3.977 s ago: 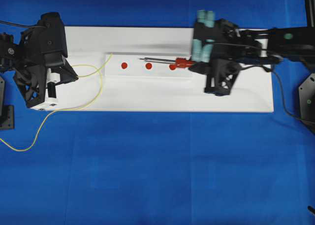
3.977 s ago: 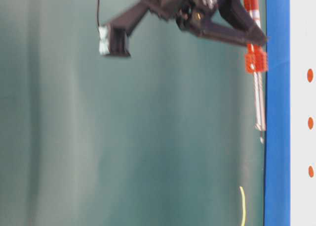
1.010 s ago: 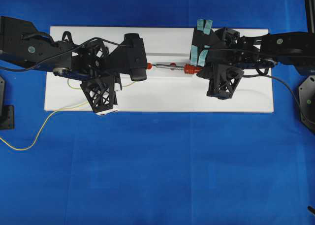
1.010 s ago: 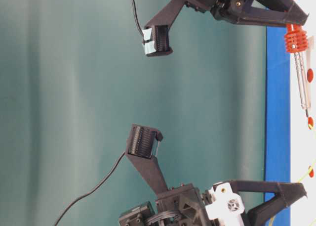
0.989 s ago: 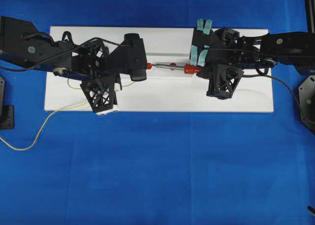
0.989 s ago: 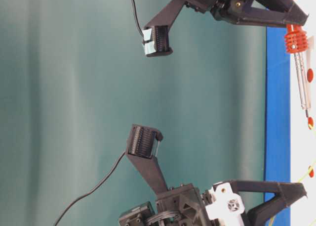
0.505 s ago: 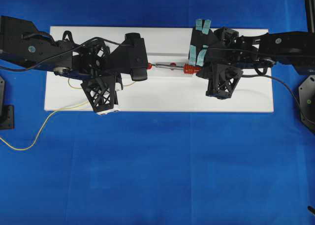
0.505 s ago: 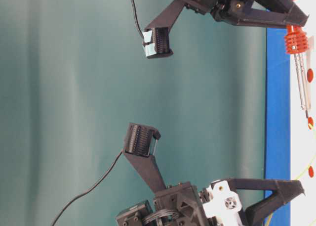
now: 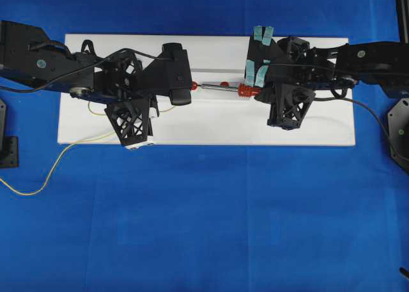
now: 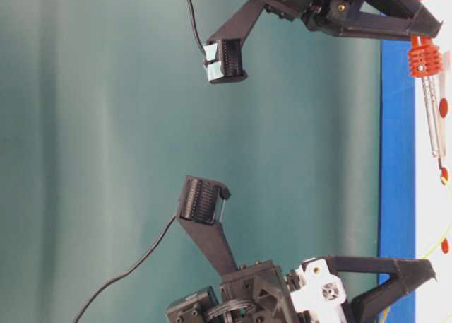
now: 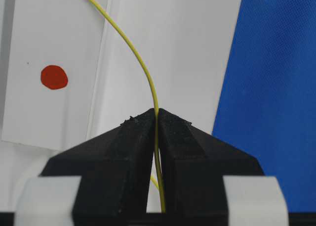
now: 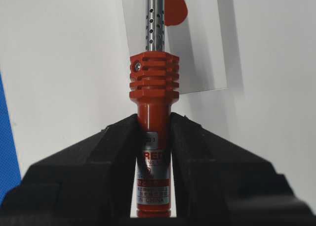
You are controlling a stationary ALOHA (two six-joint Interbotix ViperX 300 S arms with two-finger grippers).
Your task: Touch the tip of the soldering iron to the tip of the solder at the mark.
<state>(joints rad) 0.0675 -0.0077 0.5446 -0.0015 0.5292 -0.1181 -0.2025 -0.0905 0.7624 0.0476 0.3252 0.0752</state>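
The soldering iron (image 12: pixel 154 87) has an orange-red handle, and my right gripper (image 12: pixel 153 119) is shut on it. In the overhead view the soldering iron (image 9: pixel 223 86) lies level over the white board (image 9: pixel 211 122), shaft pointing left from my right gripper (image 9: pixel 255 91). Its dark tip ends beside a red mark (image 9: pixel 193 85). My left gripper (image 11: pixel 157 112) is shut on the thin yellow solder (image 11: pixel 143 67), which curves up past a red mark (image 11: pixel 54 77). Seen from overhead, my left gripper (image 9: pixel 186 91) hides the solder's tip. I cannot tell whether the two tips touch.
The board lies on a blue cloth (image 9: pixel 211 215). The solder's loose length (image 9: pixel 38 180) trails off the board's left end onto the cloth. The iron's black cord (image 9: pixel 370 122) runs off to the right. A second red mark (image 9: pixel 224 84) lies under the iron's shaft.
Almost nothing. Both arms hold their places over the board, and both grips stay the same.
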